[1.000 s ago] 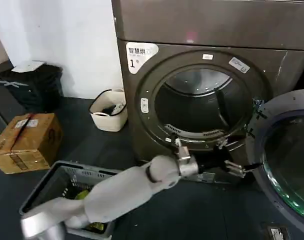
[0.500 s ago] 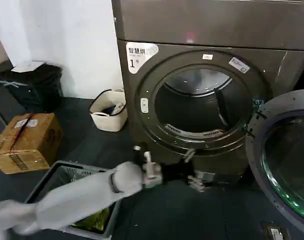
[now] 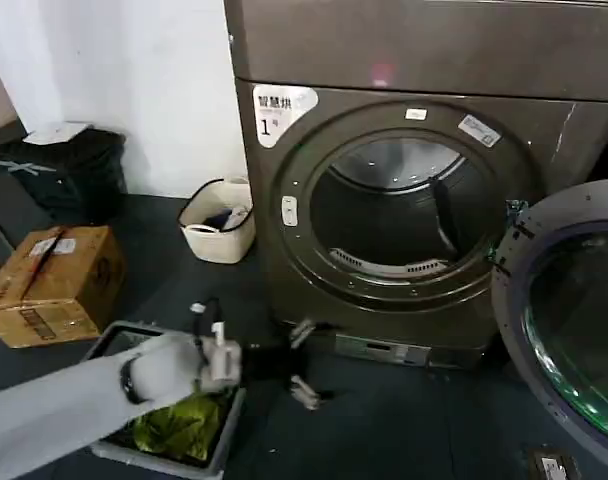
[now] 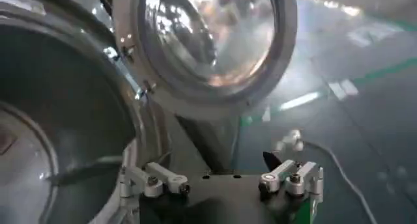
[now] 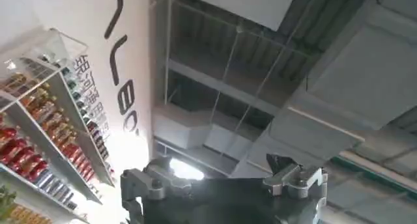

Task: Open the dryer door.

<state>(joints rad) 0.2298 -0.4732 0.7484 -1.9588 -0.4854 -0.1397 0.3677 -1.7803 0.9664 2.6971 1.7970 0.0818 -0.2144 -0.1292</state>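
Your left gripper (image 3: 304, 362) is spread wide, empty, low beside the dryer (image 3: 404, 60). Dryer door (image 3: 569, 330) hangs swung out; left wrist view shows its glass. Right gripper (image 5: 221, 180), wide, faces the ceiling.

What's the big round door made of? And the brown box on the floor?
The dryer door looks like a grey, probably metal ring around greenish tinted glass; the left wrist view shows the pane glinting with reflections. The brown box looks like matte cardboard, with taped flaps and creased edges.
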